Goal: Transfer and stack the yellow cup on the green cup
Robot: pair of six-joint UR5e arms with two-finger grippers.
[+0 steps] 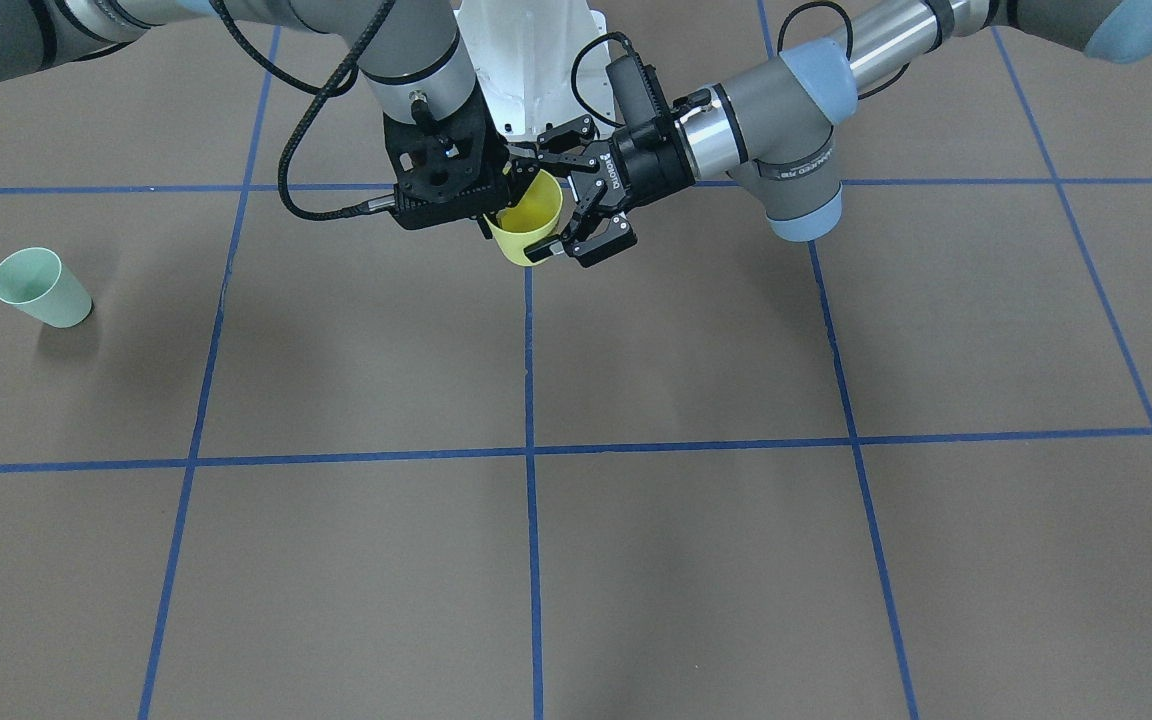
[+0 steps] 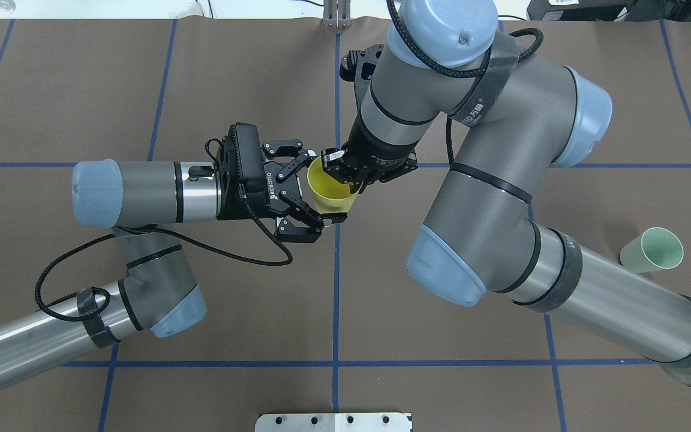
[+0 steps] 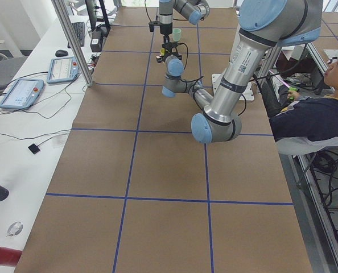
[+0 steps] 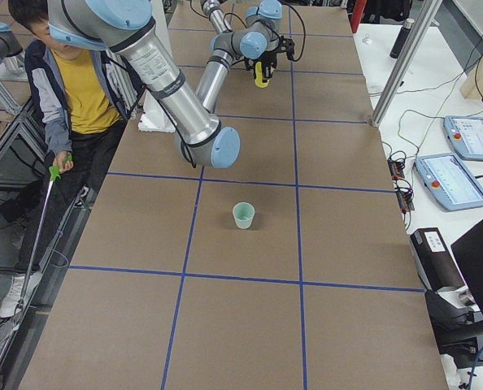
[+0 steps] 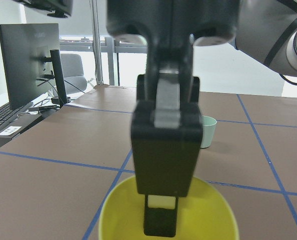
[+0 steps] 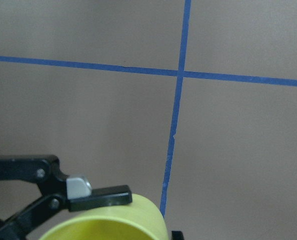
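Bearing the green cup [image 1: 41, 288], brown mat [image 1: 696, 560], blue tape grid [image 1: 530, 452], monitor [image 5: 28, 62] alongside

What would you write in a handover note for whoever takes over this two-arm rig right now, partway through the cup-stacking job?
Left end effector: open, fingers either side of the yellow cup, not gripping it.
Right end effector: shut on the yellow cup's rim from above, one finger inside; the cup is held in the air.
Green cup: upright and empty on the table, on the robot's right side.
Done: the right arm has the yellow cup.
Left to do: back the left arm away, carry the yellow cup over, lower it into the green cup, release.
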